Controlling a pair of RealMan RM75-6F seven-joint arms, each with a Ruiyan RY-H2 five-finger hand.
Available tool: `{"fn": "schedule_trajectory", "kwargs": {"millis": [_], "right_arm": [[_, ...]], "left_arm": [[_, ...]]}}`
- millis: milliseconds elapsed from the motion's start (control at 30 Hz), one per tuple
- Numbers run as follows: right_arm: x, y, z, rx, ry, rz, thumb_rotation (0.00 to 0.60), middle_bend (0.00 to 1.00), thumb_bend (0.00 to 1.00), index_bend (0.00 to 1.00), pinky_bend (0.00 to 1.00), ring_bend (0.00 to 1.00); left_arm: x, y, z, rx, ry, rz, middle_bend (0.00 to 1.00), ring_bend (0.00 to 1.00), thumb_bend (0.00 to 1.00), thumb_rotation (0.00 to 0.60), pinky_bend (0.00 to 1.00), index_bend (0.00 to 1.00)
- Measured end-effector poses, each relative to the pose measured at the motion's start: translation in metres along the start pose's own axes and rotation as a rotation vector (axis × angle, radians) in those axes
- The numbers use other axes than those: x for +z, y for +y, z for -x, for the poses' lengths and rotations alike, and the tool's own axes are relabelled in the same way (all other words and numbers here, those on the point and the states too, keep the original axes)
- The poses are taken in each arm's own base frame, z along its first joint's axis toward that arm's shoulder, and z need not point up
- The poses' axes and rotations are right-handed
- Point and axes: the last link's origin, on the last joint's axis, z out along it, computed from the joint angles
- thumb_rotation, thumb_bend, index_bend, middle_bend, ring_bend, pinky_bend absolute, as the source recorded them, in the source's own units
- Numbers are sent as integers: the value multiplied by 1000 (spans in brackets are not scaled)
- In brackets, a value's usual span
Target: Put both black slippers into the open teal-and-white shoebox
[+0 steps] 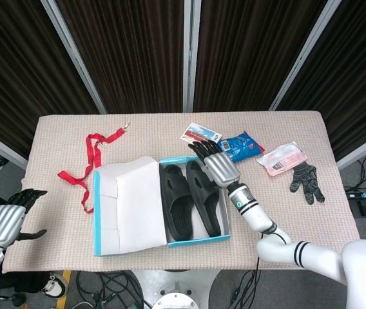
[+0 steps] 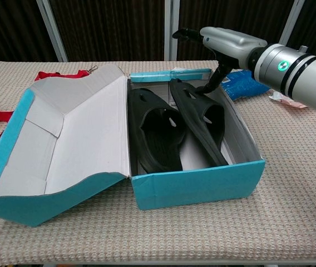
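The teal-and-white shoebox (image 1: 193, 241) (image 2: 197, 181) stands open in the middle of the table, its lid (image 1: 128, 206) (image 2: 63, 139) folded out to the left. Both black slippers lie inside it. The left slipper (image 1: 175, 203) (image 2: 155, 130) lies flat. The right slipper (image 1: 207, 205) (image 2: 200, 119) is tilted, leaning on its neighbour. My right hand (image 1: 215, 164) (image 2: 225, 41) hovers over the box's far end with fingers stretched out, and its thumb touches the right slipper's far end. My left hand (image 1: 9, 219) hangs off the table's near left corner, fingers apart, holding nothing.
A red lanyard (image 1: 89, 161) (image 2: 58, 74) lies left of the box. Behind the box are a printed card (image 1: 201, 134) and a blue packet (image 1: 242, 145) (image 2: 247, 83). A pink packet (image 1: 281, 158) and a black glove (image 1: 307, 180) lie at the right.
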Motion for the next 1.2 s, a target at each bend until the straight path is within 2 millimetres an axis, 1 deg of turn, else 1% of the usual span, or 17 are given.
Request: {"fn": "schedule_trajectory", "kwargs": {"millis": [133, 200, 233, 267, 300, 333, 367, 400, 533, 567, 633, 667, 767, 867, 967, 1100, 1200], "right_arm": [[-10, 3, -22, 27, 70, -10, 600, 49, 65, 0, 0, 0], [-22, 8, -37, 30, 108, -10, 600, 45, 73, 0, 0, 0], [-25, 10, -41, 27, 116, -9, 600, 41, 84, 0, 0, 0], [-33, 14, -49, 17, 128, -5, 600, 35, 105, 0, 0, 0], [-40, 18, -54, 5, 135, -1, 600, 22, 169, 0, 0, 0], [-48, 22, -59, -12, 139, 5, 600, 14, 213, 0, 0, 0], [-62, 30, -67, -53, 139, 20, 600, 6, 276, 0, 0, 0], [-68, 33, -70, -74, 138, 28, 600, 1, 311, 0, 0, 0], [-112, 53, -84, -225, 99, 100, 600, 0, 329, 0, 0, 0], [-129, 58, -86, -268, 83, 131, 600, 0, 326, 0, 0, 0], [-154, 66, -86, -316, 59, 185, 600, 0, 312, 0, 0, 0], [-171, 71, -85, -335, 48, 224, 600, 0, 307, 0, 0, 0], [-209, 82, -79, -358, 32, 317, 600, 0, 301, 0, 0, 0], [-242, 92, -71, -379, 24, 392, 600, 0, 308, 0, 0, 0], [-270, 101, -63, -394, 12, 448, 600, 0, 338, 0, 0, 0], [-290, 108, -54, -359, -10, 477, 600, 0, 346, 0, 0, 0], [-300, 115, -49, -354, -21, 488, 600, 0, 346, 0, 0, 0]], "left_arm": [[1, 2, -1, 3, 3, 3, 159, 106, 78, 600, 180, 155], [2, 3, -2, 2, 10, 6, 160, 106, 78, 600, 179, 155], [2, 3, -2, 3, 14, 7, 160, 106, 79, 600, 180, 155], [2, 4, -3, 3, 20, 9, 159, 107, 79, 600, 180, 155], [3, 4, -3, 3, 23, 10, 159, 107, 79, 600, 180, 155], [3, 5, -4, 4, 25, 11, 159, 107, 79, 600, 180, 155], [4, 5, -4, 5, 26, 14, 159, 107, 79, 600, 180, 155], [4, 6, -4, 6, 26, 16, 159, 106, 78, 600, 180, 155], [5, 9, -5, 11, 32, 29, 159, 106, 79, 600, 180, 155], [5, 10, -6, 11, 34, 32, 159, 106, 79, 600, 180, 155], [5, 11, -6, 12, 35, 36, 160, 106, 79, 600, 180, 155], [5, 12, -6, 12, 35, 38, 159, 106, 78, 600, 180, 155], [5, 13, -6, 16, 38, 43, 159, 106, 79, 600, 179, 155], [7, 15, -6, 20, 47, 52, 159, 106, 79, 600, 179, 155], [8, 18, -6, 27, 54, 59, 159, 107, 79, 600, 179, 155], [9, 21, -6, 43, 64, 68, 159, 106, 79, 600, 179, 155], [9, 24, -5, 49, 74, 76, 159, 106, 79, 600, 178, 155]]}}
